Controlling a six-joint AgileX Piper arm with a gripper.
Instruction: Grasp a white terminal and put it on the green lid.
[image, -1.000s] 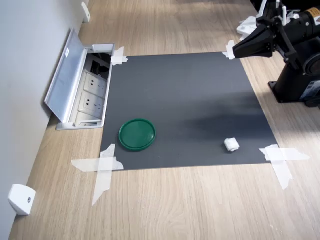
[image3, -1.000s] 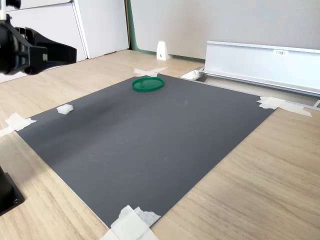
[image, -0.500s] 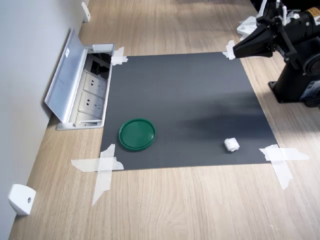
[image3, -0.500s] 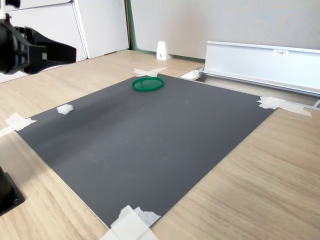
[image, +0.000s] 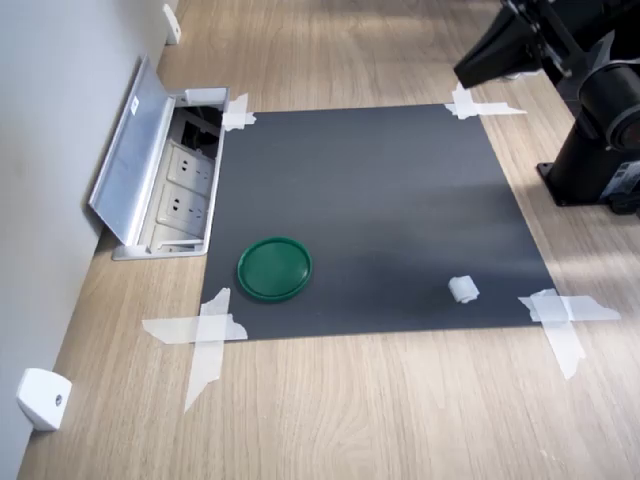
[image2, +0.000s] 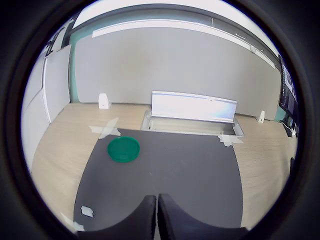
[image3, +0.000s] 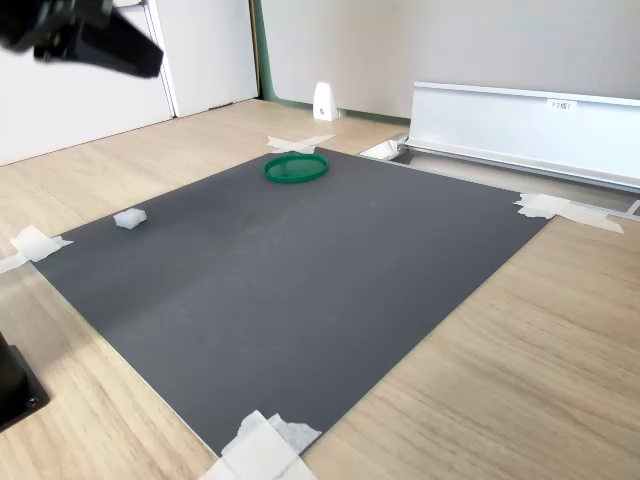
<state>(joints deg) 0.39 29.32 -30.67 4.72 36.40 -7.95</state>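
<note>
The white terminal (image: 462, 289) is a tiny white block lying on the dark mat near the corner at the first exterior view's lower right; it also shows in the second exterior view (image3: 130, 217) and the wrist view (image2: 87, 211). The green lid (image: 274, 268) lies flat on the mat, apart from the terminal (image3: 296, 167) (image2: 123, 149). My gripper (image: 465, 72) hangs high above the mat's far right corner, well away from both. It is black, and its fingers meet in the wrist view (image2: 157, 210), shut with nothing between them. Its tip shows at the second exterior view's upper left (image3: 150, 62).
The dark grey mat (image: 370, 200) is taped to a wooden table at its corners. An open floor socket box (image: 170, 180) with a raised metal flap sits beside the mat's left edge. A white wedge piece (image: 42, 398) stands by the wall. The arm's black base (image: 590, 170) stands right of the mat.
The gripper has risen and shifted towards the top of both exterior views. The terminal and the lid have not moved.
</note>
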